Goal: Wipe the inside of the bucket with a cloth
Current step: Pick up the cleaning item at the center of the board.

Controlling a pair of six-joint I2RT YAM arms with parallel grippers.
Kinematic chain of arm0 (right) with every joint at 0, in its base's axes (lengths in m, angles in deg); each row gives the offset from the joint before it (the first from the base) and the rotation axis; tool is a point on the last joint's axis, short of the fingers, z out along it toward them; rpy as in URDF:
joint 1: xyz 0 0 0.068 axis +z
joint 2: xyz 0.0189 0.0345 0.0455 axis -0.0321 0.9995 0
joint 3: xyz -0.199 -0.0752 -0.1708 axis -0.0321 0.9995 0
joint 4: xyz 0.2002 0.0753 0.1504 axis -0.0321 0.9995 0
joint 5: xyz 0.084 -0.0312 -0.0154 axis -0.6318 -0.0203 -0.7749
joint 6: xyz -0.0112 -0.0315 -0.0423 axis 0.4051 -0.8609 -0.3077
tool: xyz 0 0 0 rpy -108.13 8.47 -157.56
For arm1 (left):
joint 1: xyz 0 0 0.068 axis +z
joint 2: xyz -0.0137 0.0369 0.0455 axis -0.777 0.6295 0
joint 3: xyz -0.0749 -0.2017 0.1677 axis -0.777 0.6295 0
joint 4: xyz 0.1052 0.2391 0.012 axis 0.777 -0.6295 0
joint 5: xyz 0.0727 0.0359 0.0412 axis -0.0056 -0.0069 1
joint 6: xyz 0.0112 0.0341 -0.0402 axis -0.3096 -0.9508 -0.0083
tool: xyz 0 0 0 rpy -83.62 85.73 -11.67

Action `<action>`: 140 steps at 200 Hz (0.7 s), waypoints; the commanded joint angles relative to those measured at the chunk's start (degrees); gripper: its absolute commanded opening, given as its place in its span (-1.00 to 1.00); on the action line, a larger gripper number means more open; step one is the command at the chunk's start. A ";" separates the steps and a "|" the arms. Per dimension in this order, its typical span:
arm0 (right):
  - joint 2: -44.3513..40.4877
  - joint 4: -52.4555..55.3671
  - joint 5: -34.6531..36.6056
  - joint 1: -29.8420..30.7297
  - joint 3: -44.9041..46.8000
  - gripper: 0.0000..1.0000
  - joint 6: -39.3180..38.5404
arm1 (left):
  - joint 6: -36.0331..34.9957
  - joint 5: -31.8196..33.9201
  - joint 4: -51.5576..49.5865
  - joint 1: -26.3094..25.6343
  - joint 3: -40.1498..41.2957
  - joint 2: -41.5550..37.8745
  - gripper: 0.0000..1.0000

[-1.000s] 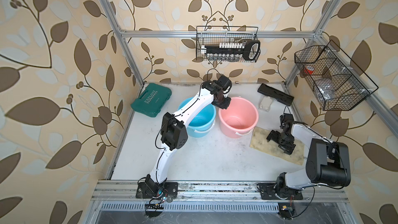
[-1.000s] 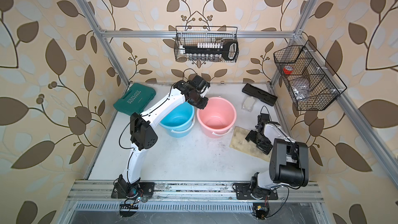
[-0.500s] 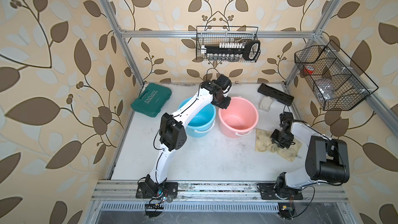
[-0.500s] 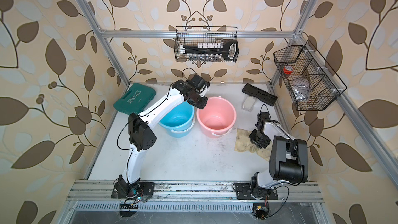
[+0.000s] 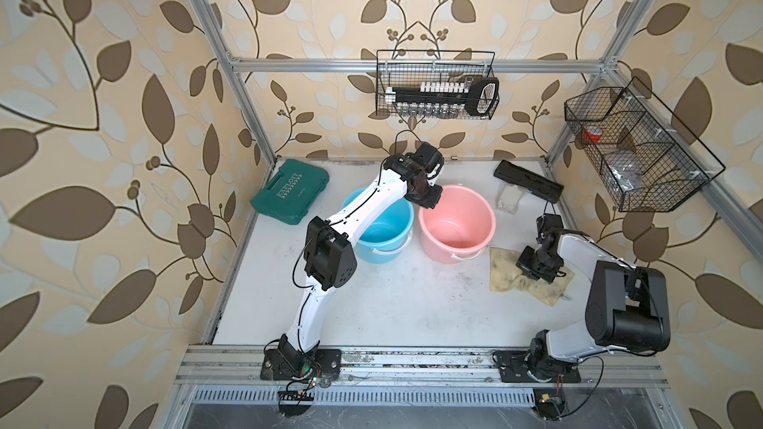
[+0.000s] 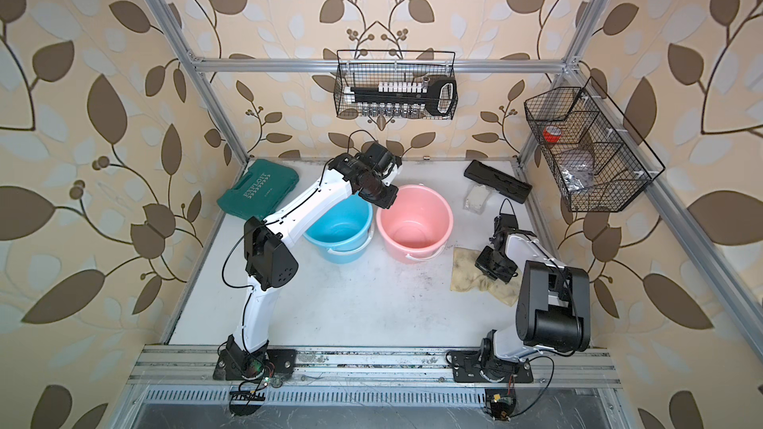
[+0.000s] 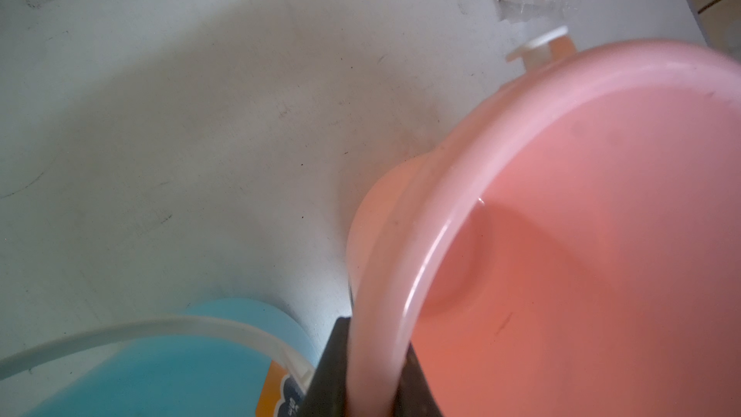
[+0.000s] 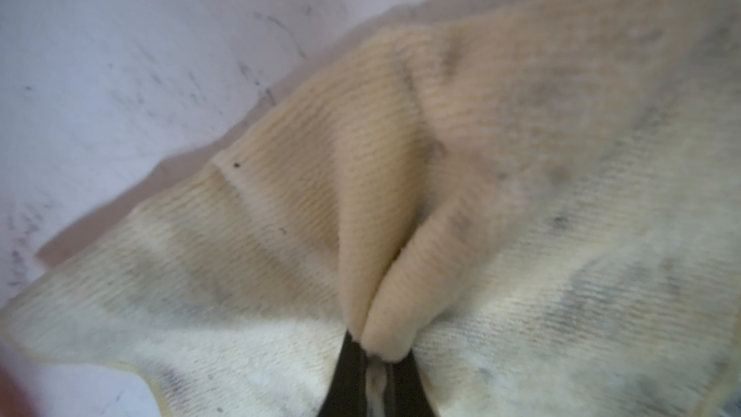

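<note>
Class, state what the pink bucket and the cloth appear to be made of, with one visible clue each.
Pink bucket: probably moulded plastic, smooth and glossy; its rim shows a highlight. Cloth: seemingly woven fabric, soft, matt; fine ribs show and it puckers.

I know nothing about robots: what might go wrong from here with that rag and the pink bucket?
1. The right end effector pinches only a small fold of the cloth; it may slip out when lifted.
2. The rest of the cloth lies spread out, so it could drag or catch on the rim of the pink bucket.
3. The left end effector holds that rim at one spot; hard wiping might tip the bucket into the blue bucket beside it.
</note>
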 commanded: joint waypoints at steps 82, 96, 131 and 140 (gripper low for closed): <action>-28.40 3.33 -20.17 0.22 -5.58 -1.00 -7.84 | 1.53 7.19 8.23 -2.79 4.60 -11.09 -1.00; -33.48 3.66 -24.89 0.23 -6.74 -1.00 -9.09 | 1.21 8.35 10.77 -3.69 7.23 -12.82 -1.00; -42.56 7.15 -29.35 0.22 -12.12 -1.00 -11.22 | 1.11 14.39 13.97 -6.00 10.32 -13.88 -1.00; -43.46 7.42 -31.52 0.82 -13.02 -1.00 -11.58 | 1.43 15.07 14.14 -6.50 12.46 -13.96 -1.00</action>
